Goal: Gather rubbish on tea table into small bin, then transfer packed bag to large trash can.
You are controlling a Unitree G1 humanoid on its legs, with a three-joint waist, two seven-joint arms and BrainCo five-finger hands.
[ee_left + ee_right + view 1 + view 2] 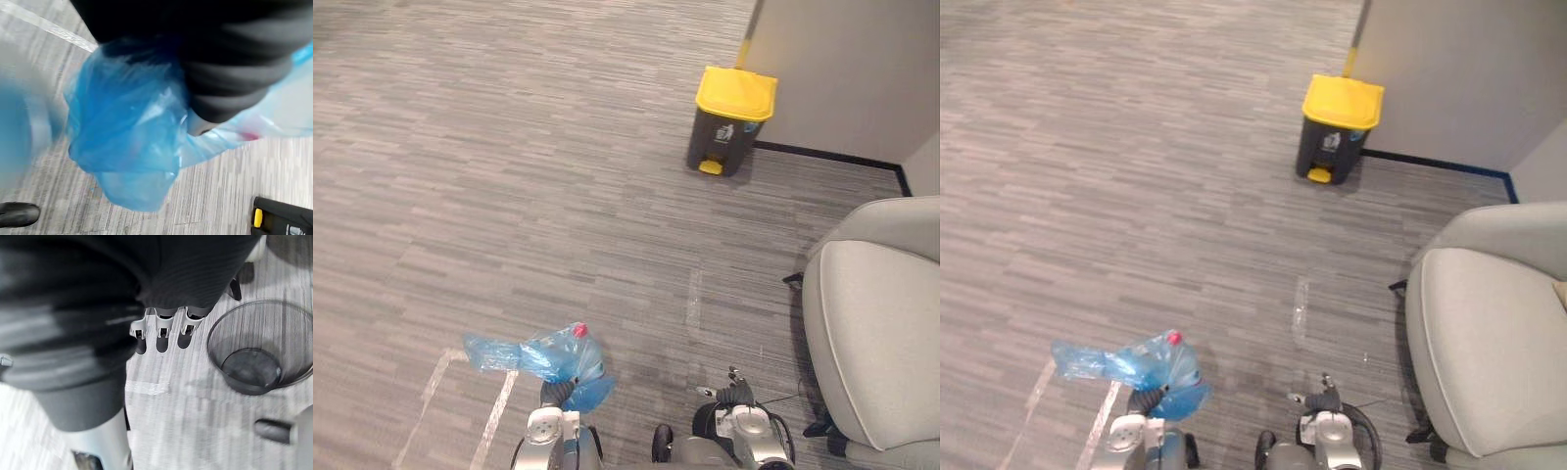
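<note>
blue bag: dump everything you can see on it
The bag is thin translucent blue plastic, crumpled and bulging, so it looks packed. A small red bit shows at its top, and a flatter, looser tail trails toward the robot's left. It is bunched against the left robot hand; how it is held is hidden by the plastic. In the left wrist view it seems to hang clear of the grey carpet. The yellow-lidded can stands well ahead, apart from it.

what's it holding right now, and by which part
The left hand grips the blue bag by a bunch of its plastic; the right hand holds nothing.
</note>
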